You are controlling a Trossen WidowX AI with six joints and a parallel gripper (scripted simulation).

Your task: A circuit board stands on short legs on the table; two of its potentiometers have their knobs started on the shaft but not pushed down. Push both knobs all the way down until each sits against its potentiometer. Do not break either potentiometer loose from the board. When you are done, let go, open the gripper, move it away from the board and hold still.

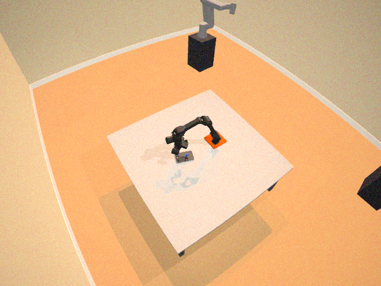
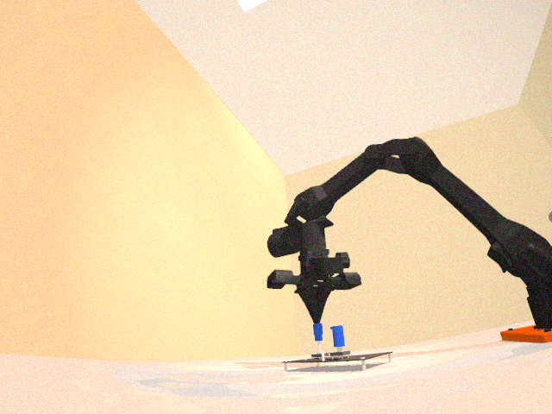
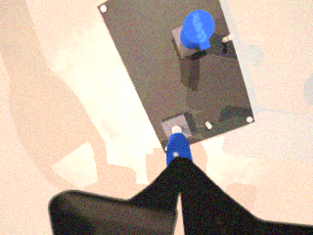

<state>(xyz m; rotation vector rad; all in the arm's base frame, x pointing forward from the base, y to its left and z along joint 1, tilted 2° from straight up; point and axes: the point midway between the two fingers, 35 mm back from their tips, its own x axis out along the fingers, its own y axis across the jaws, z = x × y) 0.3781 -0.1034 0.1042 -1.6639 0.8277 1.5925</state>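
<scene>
The dark circuit board (image 1: pixel 182 159) (image 2: pixel 370 355) (image 3: pixel 142 54) stands on short pale legs. A slim blue knob (image 2: pixel 317 331) (image 3: pixel 178 147) sits high on its pale shaft, with a gap of bare shaft above its potentiometer (image 3: pixel 169 125). A wider blue knob (image 1: pixel 186 154) (image 2: pixel 338 335) (image 3: pixel 198 26) with a side pointer stands over the other potentiometer (image 3: pixel 178 43), slightly tilted in the exterior view, with some shaft showing below it. My gripper (image 2: pixel 316 322) (image 3: pixel 181 163) is shut and holds nothing. Its fingertips are right at the top of the slim knob and hide part of it in the wrist view.
The arm's orange base plate (image 1: pixel 215 144) (image 2: pixel 523 335) is on the white table (image 1: pixel 215 190), to the right of the board. Small pale parts (image 3: pixel 208 125) stand on the board near the potentiometers. A grey arm on a black pedestal (image 1: pixel 201 53) stands beyond the table.
</scene>
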